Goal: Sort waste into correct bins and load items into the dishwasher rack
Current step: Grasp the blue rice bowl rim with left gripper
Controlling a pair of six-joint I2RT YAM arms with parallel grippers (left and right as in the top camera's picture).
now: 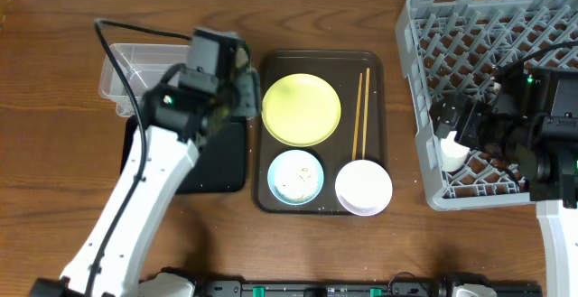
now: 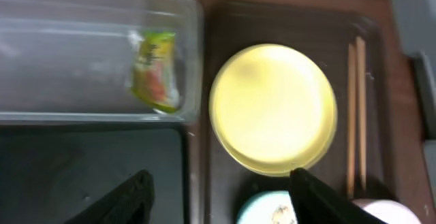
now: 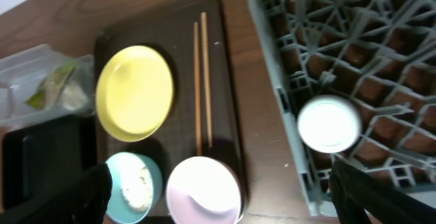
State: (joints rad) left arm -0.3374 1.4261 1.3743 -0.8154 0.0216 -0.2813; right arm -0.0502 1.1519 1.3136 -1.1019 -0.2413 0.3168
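The green-and-orange wrapper (image 2: 155,71) lies in the clear tub (image 1: 126,67), which also shows in the left wrist view (image 2: 68,54). The black tray (image 1: 226,166) sits in front of it. The yellow-green plate (image 1: 301,108), the chopsticks (image 1: 363,112), the blue bowl with rice (image 1: 295,177) and the white bowl (image 1: 363,187) sit on the brown serving tray. The small white cup (image 1: 454,151) stands in the grey rack (image 1: 470,35). My left gripper (image 2: 221,190) is open and empty, above the gap between the black tray and the serving tray. My right gripper (image 3: 218,183) is open and empty beside the cup (image 3: 329,124).
The dark brown serving tray (image 1: 379,71) lies between the bins and the rack. The rack's left wall (image 3: 286,108) stands next to the serving tray's right edge. Bare wooden table (image 1: 54,198) lies at the front left.
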